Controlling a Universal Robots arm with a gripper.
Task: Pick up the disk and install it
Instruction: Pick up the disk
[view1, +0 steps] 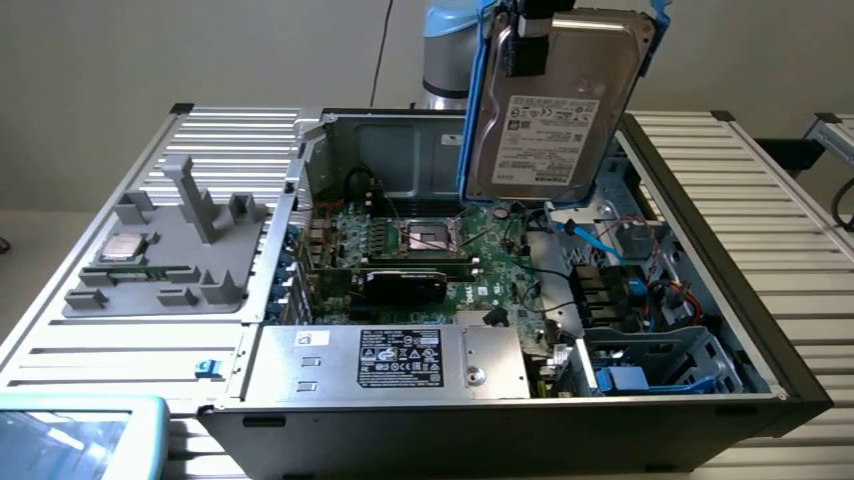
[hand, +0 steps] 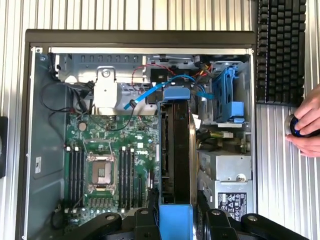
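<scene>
One disk (view1: 561, 110) up in the air!
One gripper (hand: 176, 210) pinching it upright over one open computer case (view1: 467, 430).

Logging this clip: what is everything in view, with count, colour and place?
disk: one, silver-grey with white label and blue rails, held upright above the open case
computer case: one, black and grey, lying open on the slatted table
motherboard: one, green, inside the case
power supply box: one, silver with black label, at the case's near edge
fixture: one, grey, at the exterior view's left
processor chip: one, silver, on the fixture
keyboard: one, black, beside the case
person's hand: one, on a blue knob beside the case
gripper: one, black, shut on the disk
</scene>
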